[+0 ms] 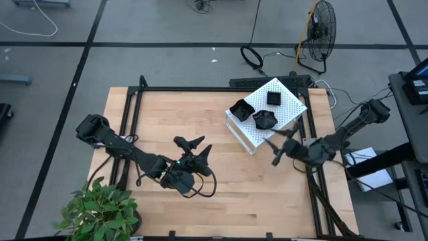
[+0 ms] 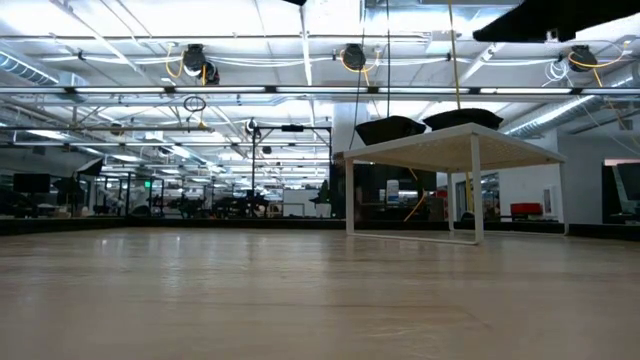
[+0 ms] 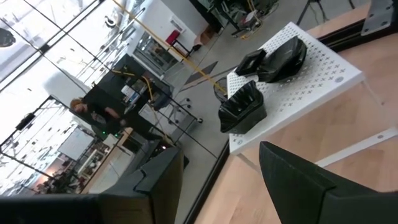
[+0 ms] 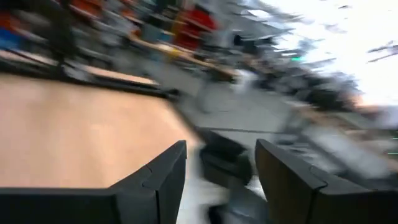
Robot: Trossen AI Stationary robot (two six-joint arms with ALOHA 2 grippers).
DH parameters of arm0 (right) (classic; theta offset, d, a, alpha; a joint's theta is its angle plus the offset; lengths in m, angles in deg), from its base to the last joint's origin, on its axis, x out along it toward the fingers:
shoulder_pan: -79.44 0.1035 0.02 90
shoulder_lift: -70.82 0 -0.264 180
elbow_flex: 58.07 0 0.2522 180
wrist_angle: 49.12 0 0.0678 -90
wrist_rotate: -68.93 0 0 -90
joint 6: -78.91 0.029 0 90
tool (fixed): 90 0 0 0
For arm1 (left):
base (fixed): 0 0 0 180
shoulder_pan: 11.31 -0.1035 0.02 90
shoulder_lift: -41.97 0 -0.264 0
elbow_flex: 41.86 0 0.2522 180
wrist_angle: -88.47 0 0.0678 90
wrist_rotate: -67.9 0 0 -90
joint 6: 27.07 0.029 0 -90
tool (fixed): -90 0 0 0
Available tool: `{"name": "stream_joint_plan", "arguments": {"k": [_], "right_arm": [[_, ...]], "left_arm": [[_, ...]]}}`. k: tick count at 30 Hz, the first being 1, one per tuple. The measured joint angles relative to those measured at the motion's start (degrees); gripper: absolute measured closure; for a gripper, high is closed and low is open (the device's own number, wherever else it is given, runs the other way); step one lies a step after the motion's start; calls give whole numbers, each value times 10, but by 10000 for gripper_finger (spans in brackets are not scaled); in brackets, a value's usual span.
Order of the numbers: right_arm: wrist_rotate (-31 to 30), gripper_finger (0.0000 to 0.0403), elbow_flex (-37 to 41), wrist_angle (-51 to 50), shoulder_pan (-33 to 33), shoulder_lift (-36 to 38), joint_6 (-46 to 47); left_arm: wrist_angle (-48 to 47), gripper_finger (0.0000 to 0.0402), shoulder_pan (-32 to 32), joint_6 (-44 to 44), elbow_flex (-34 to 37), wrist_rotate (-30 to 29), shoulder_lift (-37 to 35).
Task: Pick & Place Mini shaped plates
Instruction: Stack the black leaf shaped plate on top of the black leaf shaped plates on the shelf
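Three small glossy black plates sit on top of the white perforated box [image 1: 281, 107]: one with raised wavy sides [image 1: 241, 109], a square one [image 1: 273, 98] and a leaf-like one [image 1: 265, 120]. The left wrist view shows them as the wavy plate [image 3: 242, 106], the square plate [image 3: 250, 61] and the leaf-like plate [image 3: 281, 53]. My left gripper [image 1: 195, 146] [image 3: 221, 149] hovers open over the table's middle, pointing toward the box. My right gripper [image 1: 273, 148] [image 4: 221, 144] is open just off the box's near edge. A dark shape [image 4: 224, 163] lies beyond its fingers; what it is cannot be told.
The white box [image 2: 450, 150] stands on thin legs at the table's far right. A black frame rail [image 1: 127, 127] runs around the wooden table. A potted plant [image 1: 100, 211] stands at the near left corner. Bare wood [image 1: 234, 181] lies between the arms.
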Motion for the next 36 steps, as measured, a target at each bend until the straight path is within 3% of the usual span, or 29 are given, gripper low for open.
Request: {"name": "stream_joint_plan", "arguments": {"k": [5,7,11,14,16,24,36], "right_arm": [[282,220,-11,-57,-52,-1,154],[343,219,-24,-124,-76,-1,199],[339,220,-106,-358,-130,-16,315],[306,220,-157,-455,-158,-35,326],[312,220,-184,-484,-185,-47,301],[432,220,-253,-551,-318,-116,248],[432,226,-263,-574,-395,-164,198]], "left_arm": [[-1,188,-1,-8,0,14,0],[-1,188,-1,-8,0,17,0],[-2,188,-4,-9,0,17,0],[-2,188,-7,-9,0,20,0],[-2,188,-10,-10,0,20,0],[-2,188,-20,-16,0,21,0],[-20,188,-21,-29,0,47,0]]}}
